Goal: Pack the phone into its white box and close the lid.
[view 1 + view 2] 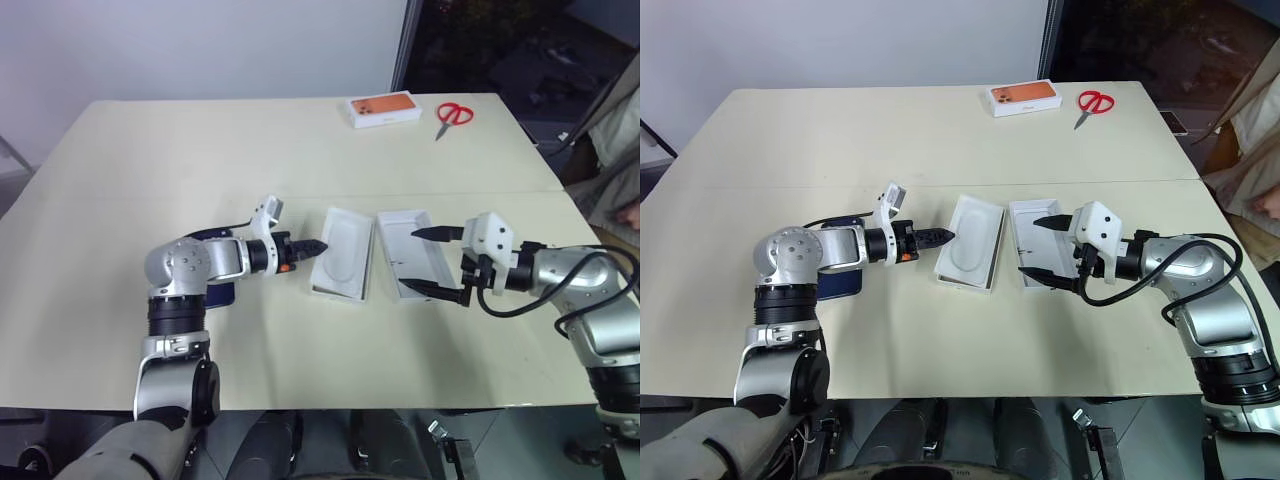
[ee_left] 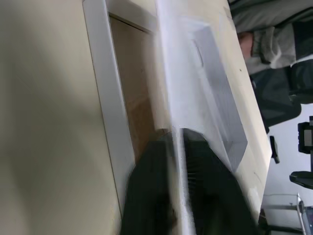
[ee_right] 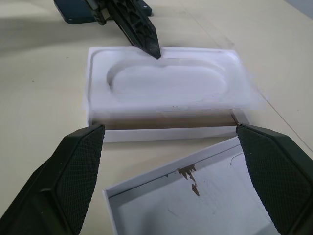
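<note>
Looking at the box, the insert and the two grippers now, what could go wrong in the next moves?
1. The thin white insert lies tilted on the white box, and the left gripper pinches its edge. If it slips, the insert may drop back over the tray and block the phone.
2. The right gripper, jaws wide open, hangs over the lid; lowering carelessly could push the lid against the box.
3. The phone lies partly under the left arm, which might knock it.
</note>
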Controlling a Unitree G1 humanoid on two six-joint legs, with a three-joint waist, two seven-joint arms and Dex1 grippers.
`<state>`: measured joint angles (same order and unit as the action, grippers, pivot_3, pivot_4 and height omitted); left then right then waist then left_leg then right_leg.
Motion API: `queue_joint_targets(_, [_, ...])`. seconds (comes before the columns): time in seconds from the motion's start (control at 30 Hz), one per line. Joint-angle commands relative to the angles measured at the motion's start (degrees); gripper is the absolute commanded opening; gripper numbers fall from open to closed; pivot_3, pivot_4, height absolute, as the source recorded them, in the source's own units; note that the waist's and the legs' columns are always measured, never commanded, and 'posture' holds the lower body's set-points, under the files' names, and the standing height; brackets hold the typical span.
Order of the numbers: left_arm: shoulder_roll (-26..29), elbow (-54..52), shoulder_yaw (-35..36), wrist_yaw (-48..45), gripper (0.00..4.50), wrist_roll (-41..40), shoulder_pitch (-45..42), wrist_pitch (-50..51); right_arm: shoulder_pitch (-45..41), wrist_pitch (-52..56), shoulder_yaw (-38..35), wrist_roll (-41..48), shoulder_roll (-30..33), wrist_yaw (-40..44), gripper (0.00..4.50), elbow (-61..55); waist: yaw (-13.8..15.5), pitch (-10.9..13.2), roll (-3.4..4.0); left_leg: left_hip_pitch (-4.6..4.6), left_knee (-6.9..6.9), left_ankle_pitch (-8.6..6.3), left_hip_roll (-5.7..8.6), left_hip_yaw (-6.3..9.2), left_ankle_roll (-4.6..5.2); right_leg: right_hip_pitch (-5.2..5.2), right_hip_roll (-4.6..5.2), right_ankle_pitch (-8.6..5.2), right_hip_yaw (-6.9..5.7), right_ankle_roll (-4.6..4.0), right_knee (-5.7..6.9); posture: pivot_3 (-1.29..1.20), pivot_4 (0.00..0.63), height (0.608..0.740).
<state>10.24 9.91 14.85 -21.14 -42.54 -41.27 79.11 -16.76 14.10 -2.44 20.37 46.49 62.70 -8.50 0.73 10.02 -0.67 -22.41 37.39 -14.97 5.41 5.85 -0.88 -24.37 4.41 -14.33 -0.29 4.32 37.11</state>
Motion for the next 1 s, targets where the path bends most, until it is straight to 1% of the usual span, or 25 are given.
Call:
queue_joint_targets(0.03, [0.5, -2.3, 0.6, -0.7, 2.44, -1.1, -0.3, 0.0, -0.8, -0.8, -1.1, 0.2, 0.3, -0.2, 4.50, -1.1, 0.0, 0.0, 0.00, 0.00, 0.00, 0.00, 0.00, 0.00, 0.00, 0.00, 0.00, 0.00, 0.00, 0.00, 0.00, 0.00, 0.150, 0.740])
queue_joint_targets(0.1, [1.0, -3.0, 0.0, -1.1, 3.46, -1.3, -0.1, 0.6, -1.2, -0.6, -0.9, 0.3, 0.1, -0.3, 4.50, -1.1, -0.1, 0.0, 0.00, 0.00, 0.00, 0.00, 0.00, 0.00, 0.00, 0.00, 0.00, 0.00, 0.00, 0.00, 0.00, 0.00, 0.150, 0.740])
queue_joint_targets(0.13, [1.1, -3.5, 0.3, -1.3, 3.90, -1.7, -0.2, 0.8, -1.4, -0.6, -0.8, 0.3, 0.0, -0.4, 4.50, -1.0, -0.1, 0.0, 0.00, 0.00, 0.00, 0.00, 0.00, 0.00, 0.00, 0.00, 0.00, 0.00, 0.00, 0.00, 0.00, 0.00, 0.150, 0.740])
queue_joint_targets(0.23, [2.4, -5.0, 1.4, -2.2, 3.90, -2.7, -0.5, 0.7, -1.6, -0.6, -0.6, 0.2, -0.2, -0.6, 4.50, -1.0, 0.0, 0.0, 0.00, 0.00, 0.00, 0.00, 0.00, 0.00, 0.00, 0.00, 0.00, 0.00, 0.00, 0.00, 0.00, 0.00, 0.150, 0.740])
queue_joint_targets(0.33, [8.2, -9.4, 0.5, -6.7, 3.90, -2.2, 0.4, -4.5, -3.0, 0.5, -0.2, 0.3, -1.1, -1.5, 4.50, -0.7, -0.4, 0.0, -0.01, 0.00, -0.01, 0.00, -0.01, 0.00, 0.00, -0.01, -0.01, 0.00, 0.00, 0.00, 0.01, 0.00, 0.150, 0.740])
queue_joint_targets(0.4, [12.7, -12.9, -2.6, -11.0, 3.90, 0.9, 2.5, -11.9, -4.9, 3.6, 1.2, 0.1, -1.9, -3.1, 4.50, -0.8, -0.8, 0.0, 0.00, 0.01, -0.05, 0.01, -0.03, 0.00, -0.03, -0.05, -0.03, 0.00, 0.01, 0.00, 0.01, 0.00, 0.150, 0.740])
queue_joint_targets(0.47, [16.9, -15.4, -5.4, -16.2, 3.90, 5.5, 5.9, -23.0, -7.9, 8.4, 2.9, 0.3, -4.4, -6.4, 4.50, -1.5, -1.2, 0.0, 0.03, 0.03, -0.11, 0.05, -0.06, -0.01, -0.08, -0.05, -0.05, 0.00, 0.03, -0.01, 0.01, 0.00, 0.150, 0.740])
queue_joint_targets(0.5, [18.8, -16.3, -6.5, -18.8, 3.90, 8.8, 7.9, -30.5, -9.5, 10.3, 3.9, 0.3, -6.0, -7.9, 4.50, -1.6, -1.3, 0.0, 0.03, 0.04, -0.13, 0.06, -0.06, 0.00, -0.10, -0.05, -0.05, 0.00, 0.03, -0.01, 0.01, 0.00, 0.150, 0.740])
queue_joint_targets(0.57, [21.1, -15.0, -5.7, -24.1, 3.90, 10.2, 10.4, -38.7, -12.5, 12.5, 6.8, -1.6, -9.7, -11.0, 4.50, -0.7, -1.3, 0.0, 0.04, 0.04, -0.16, 0.06, -0.07, -0.01, -0.11, -0.07, -0.04, 0.00, 0.04, -0.03, -0.01, 0.00, 0.150, 0.740])
queue_joint_targets(0.6, [21.9, -14.1, -5.4, -25.7, 3.96, 10.8, 11.1, -41.6, -13.6, 13.4, 8.1, -2.5, -11.1, -12.2, 3.99, -0.2, -1.3, 0.0, 0.03, 0.03, -0.18, 0.06, -0.07, 0.00, -0.11, -0.09, -0.04, -0.01, 0.04, -0.03, 0.00, 0.00, 0.150, 0.740])
queue_joint_targets(0.63, [23.1, -13.3, -5.8, -28.1, 3.96, 11.2, 11.8, -43.4, -14.7, 13.8, 9.3, -3.9, -12.3, -13.5, 3.65, 0.6, -1.3, 0.0, 0.03, 0.01, -0.18, 0.06, -0.09, 0.00, -0.11, -0.10, -0.05, -0.01, 0.04, -0.04, -0.02, 0.00, 0.150, 0.740])
queue_joint_targets(0.67, [24.8, -12.6, -7.2, -30.4, 3.96, 13.4, 13.2, -47.0, -15.7, 14.2, 10.8, -5.5, -13.6, -14.8, 3.16, 1.7, -1.2, 0.0, 0.03, 0.01, -0.18, 0.06, -0.08, 0.00, -0.10, -0.12, -0.03, 0.00, 0.04, -0.03, -0.02, 0.00, 0.150, 0.740])
queue_joint_targets(0.7, [25.3, -12.6, -7.4, -32.6, 3.96, 14.5, 14.9, -51.3, -16.7, 14.6, 12.1, -7.0, -14.7, -16.1, 2.71, 2.9, -1.3, 0.0, 0.04, 0.00, -0.18, 0.06, -0.08, 0.00, -0.10, -0.11, -0.03, 0.00, 0.04, -0.03, -0.03, 0.00, 0.150, 0.740])
queue_joint_targets(0.73, [25.9, -12.6, -6.8, -35.0, 3.96, 12.7, 16.3, -50.8, -17.6, 14.8, 13.7, -8.5, -16.0, -17.2, 2.12, 3.9, -1.2, 0.0, 0.05, 0.00, -0.19, 0.05, -0.05, -0.01, -0.08, -0.11, -0.01, 0.00, 0.04, -0.03, -0.04, 0.00, 0.150, 0.740])
queue_joint_targets(0.77, [26.3, -12.5, -6.2, -36.5, 3.96, 11.1, 17.1, -50.3, -18.1, 15.0, 14.7, -9.4, -16.8, -17.8, 1.62, 4.5, -1.2, 0.0, 0.05, -0.01, -0.20, 0.03, -0.02, -0.01, -0.05, -0.11, 0.04, -0.01, 0.05, -0.04, -0.05, 0.00, 0.150, 0.740])
queue_joint_targets(0.8, [26.4, -12.6, -5.3, -37.5, 3.96, 11.4, 18.3, -53.4, -18.6, 14.6, 16.1, -10.7, -17.3, -18.0, 1.15, 5.2, -1.1, 0.0, 0.05, -0.01, -0.19, 0.01, -0.02, -0.01, -0.02, -0.10, 0.04, -0.01, 0.05, -0.04, -0.08, 0.00, 0.150, 0.740])
queue_joint_targets(0.83, [26.5, -12.8, -4.6, -38.0, 3.96, 11.6, 19.1, -55.1, -19.1, 14.1, 17.3, -12.2, -17.5, -18.1, 0.56, 5.8, -1.1, 0.0, 0.04, -0.03, -0.19, -0.01, 0.00, -0.01, 0.02, -0.11, 0.06, 0.00, 0.05, -0.04, -0.08, 0.00, 0.150, 0.740])
queue_joint_targets(0.87, [27.0, -12.7, -3.9, -38.7, 3.96, 10.9, 19.6, -54.6, -19.8, 13.7, 18.6, -13.7, -17.8, -18.4, 0.03, 7.0, -1.2, 0.0, 0.03, -0.05, -0.17, -0.02, 0.01, -0.01, 0.04, -0.11, 0.06, -0.01, 0.05, -0.04, -0.09, 0.00, 0.150, 0.740])
queue_joint_targets(1.0, [27.9, -11.5, -3.7, -37.7, 3.96, 13.5, 21.6, -57.9, -21.6, 11.6, 24.6, -19.8, -18.1, -17.5, 0.03, 10.1, -1.4, 0.0, 0.03, -0.05, -0.17, -0.03, 0.00, -0.01, 0.06, -0.15, 0.04, 0.00, 0.04, -0.03, -0.05, 0.00, 0.150, 0.740])
